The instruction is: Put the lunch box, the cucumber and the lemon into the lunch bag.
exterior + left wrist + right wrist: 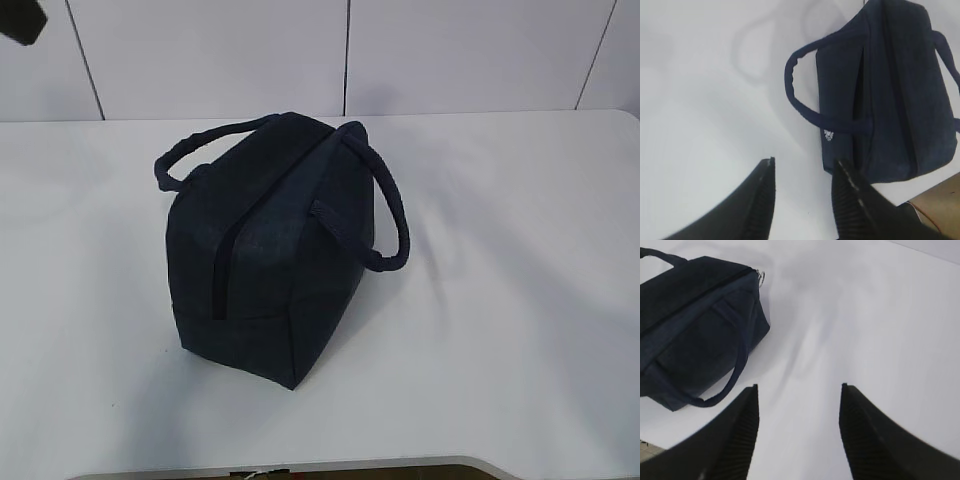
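The dark navy lunch bag (270, 250) stands on the white table with its zipper shut and both loop handles hanging to the sides. It also shows in the left wrist view (885, 95) and in the right wrist view (690, 330), where the metal ring pull (761, 275) sits at its far end. My left gripper (805, 167) is open and empty above bare table beside the bag. My right gripper (799, 387) is open and empty, apart from the bag. The lunch box, the cucumber and the lemon are out of view. Only my left gripper shows in the exterior view.
The white table (520, 300) has a rounded front edge (400, 465). A white panelled wall (450, 50) stands behind it. My left gripper shows in the top left corner of the exterior view. A brown surface (940, 207) shows beyond the table edge.
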